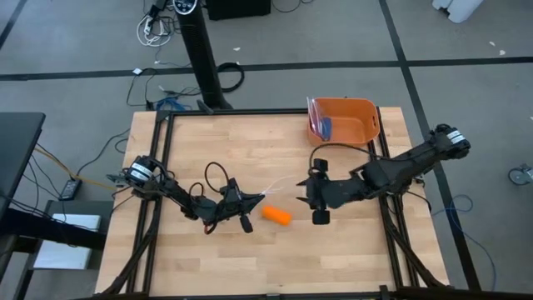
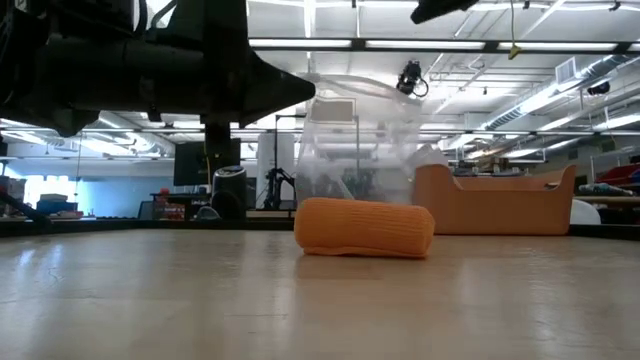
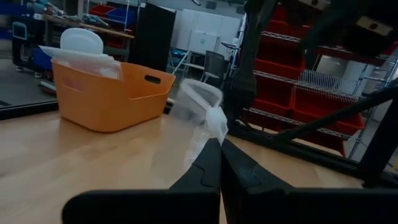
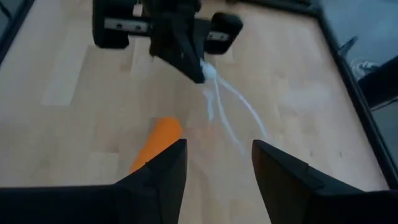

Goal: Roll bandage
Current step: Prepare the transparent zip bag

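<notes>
The bandage [image 1: 276, 215] is a short orange roll lying on its side on the table, near the middle; it also shows in the low view [image 2: 365, 228] and in the right wrist view [image 4: 158, 144]. No gripper touches it. My left gripper [image 1: 256, 198] is just left of the roll and shut on a crinkled clear plastic bag [image 1: 279, 187]. My right gripper [image 4: 217, 167] is open and empty, right of the roll and facing the left gripper across the bag. My left gripper pinches a bunched bit of the clear bag [image 3: 216, 121] between its two fingertips [image 4: 198, 70]. The fingers come low and nearly level from the table's left. The bag stretches away beyond the tips toward the right gripper [image 4: 239, 115].
An orange plastic bin [image 1: 343, 121] stands at the table's far right edge, with a bag and blue items inside. It also shows in the left wrist view [image 3: 109, 93]. The black frame rails [image 1: 163, 167] run along the table's sides. Bare wood lies toward the near edge.
</notes>
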